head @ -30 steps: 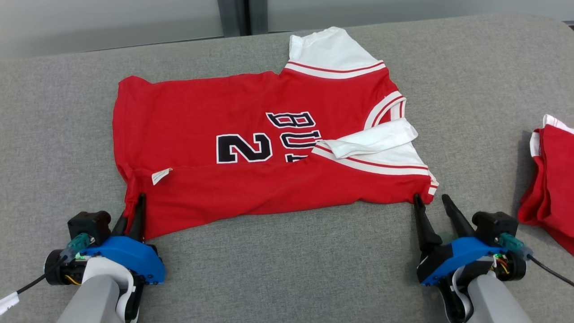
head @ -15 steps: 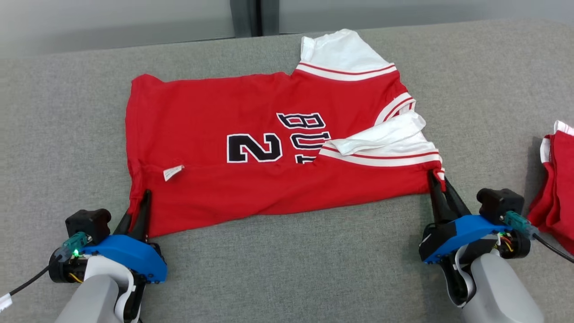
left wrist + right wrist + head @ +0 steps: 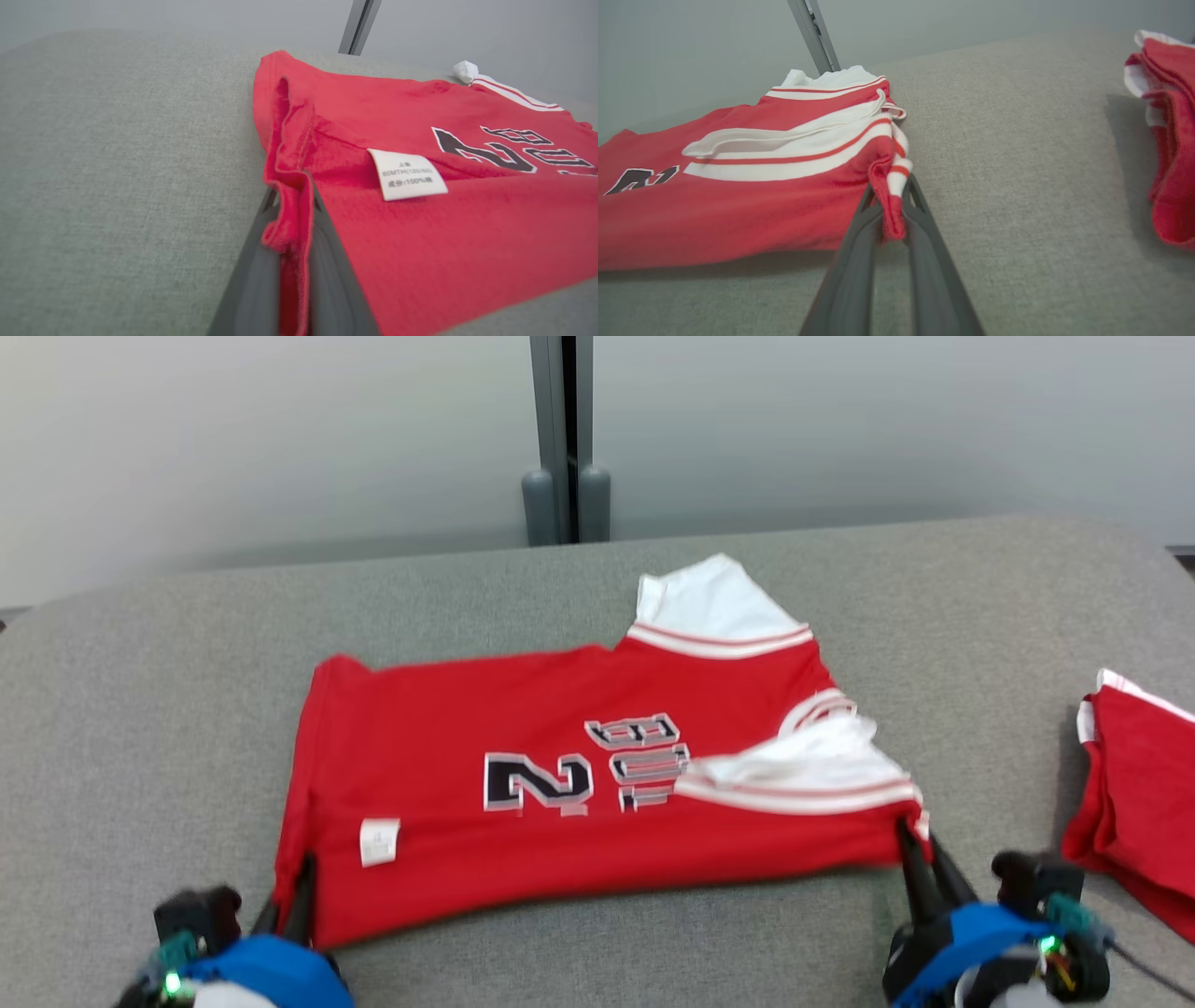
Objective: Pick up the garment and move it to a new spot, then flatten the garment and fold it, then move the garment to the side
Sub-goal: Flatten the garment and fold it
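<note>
A red jersey point(image 3: 560, 784) with white sleeves and a black "2" lies spread on the grey cushion, its near long edge folded over. My left gripper point(image 3: 297, 868) is shut on the jersey's near left corner; the left wrist view has red cloth point(image 3: 292, 219) pinched between the fingers, beside a white care label point(image 3: 407, 173). My right gripper point(image 3: 910, 835) is shut on the near right corner, where the striped hem point(image 3: 892, 186) sits between its fingers. The near edge point(image 3: 714, 252) hangs a little off the surface, casting a shadow.
A second red and white garment point(image 3: 1134, 793) lies bunched at the right edge, also in the right wrist view as a pile point(image 3: 1164, 135). A dark post point(image 3: 563, 439) stands against the pale wall behind. Bare grey cushion point(image 3: 140, 709) stretches to the left.
The right gripper went from open beside the corner to shut on it. The head camera has tilted up, so the whole scene sits lower. The jersey's near edge has risen slightly.
</note>
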You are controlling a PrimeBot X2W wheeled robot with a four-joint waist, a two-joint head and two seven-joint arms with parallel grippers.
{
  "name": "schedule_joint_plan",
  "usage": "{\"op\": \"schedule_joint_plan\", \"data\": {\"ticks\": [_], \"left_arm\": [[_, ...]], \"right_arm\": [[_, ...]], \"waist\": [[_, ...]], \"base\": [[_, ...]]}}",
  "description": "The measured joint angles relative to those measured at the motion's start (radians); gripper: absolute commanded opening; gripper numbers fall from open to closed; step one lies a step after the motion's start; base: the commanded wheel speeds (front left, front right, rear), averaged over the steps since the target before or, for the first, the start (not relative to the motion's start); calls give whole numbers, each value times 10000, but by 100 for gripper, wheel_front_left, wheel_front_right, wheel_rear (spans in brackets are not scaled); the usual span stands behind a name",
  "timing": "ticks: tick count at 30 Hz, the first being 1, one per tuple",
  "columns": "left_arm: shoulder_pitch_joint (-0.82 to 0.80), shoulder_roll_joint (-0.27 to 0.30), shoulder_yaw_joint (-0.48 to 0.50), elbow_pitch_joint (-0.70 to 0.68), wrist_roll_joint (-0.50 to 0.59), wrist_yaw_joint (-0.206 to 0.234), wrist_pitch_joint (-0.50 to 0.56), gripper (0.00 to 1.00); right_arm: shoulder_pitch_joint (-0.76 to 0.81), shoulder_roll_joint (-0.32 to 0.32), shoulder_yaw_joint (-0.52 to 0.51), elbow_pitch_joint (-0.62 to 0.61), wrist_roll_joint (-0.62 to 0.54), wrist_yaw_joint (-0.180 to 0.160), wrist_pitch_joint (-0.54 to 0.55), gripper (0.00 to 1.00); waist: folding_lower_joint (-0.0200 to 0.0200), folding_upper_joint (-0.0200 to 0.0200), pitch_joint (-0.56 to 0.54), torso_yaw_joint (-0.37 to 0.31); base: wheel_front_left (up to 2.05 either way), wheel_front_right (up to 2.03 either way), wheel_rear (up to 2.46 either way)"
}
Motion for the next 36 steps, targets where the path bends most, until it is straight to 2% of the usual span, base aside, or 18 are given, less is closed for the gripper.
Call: {"op": "schedule_joint_plan", "data": {"ticks": [8, 9, 10, 14, 20, 23, 29, 36], "left_arm": [[1244, -418, 493, 257, 337, 46, 2, 0], [1258, -418, 569, 228, 397, 46, 2, 44], [1255, -422, 637, 190, 431, 46, 2, 100], [914, -268, 995, -232, 633, 46, 4, 100], [-586, 504, 884, -458, 769, 27, 196, 100], [-1668, 1080, 270, -566, 539, 23, 880, 100], [-2918, 2159, -965, -585, -663, 17, 2234, 100], [-3726, 2905, -1987, -136, -1858, 17, 2644, 100]], "right_arm": [[1343, 2, 583, -249, 531, -2, -2, 0], [1364, -2, 577, -301, 510, -2, 0, 38], [1360, -4, 581, -360, 476, -4, -2, 100], [1104, -12, 445, -732, 391, -6, -2, 100], [-84, -21, 307, -955, -123, -6, -2, 100], [-833, -13, 412, -834, -247, -8, -2, 100], [-2208, -17, 704, -803, -255, -8, -2, 100], [-2981, -17, 1145, -794, -224, -8, -2, 100]], "waist": [[0, -3, -520, -285], [0, -3, -485, -314], [0, -3, -430, -330], [1, -3, -151, -336], [2, -2, 340, -344], [2, -3, 673, -404], [4, -1, 1470, -634], [5, 0, 2366, -854]], "base": [[0, 0, 0], [0, 0, 0], [0, 0, 0], [0, 0, 0], [0, 0, 0], [0, 0, 0], [0, 0, 0], [0, 0, 0]]}}
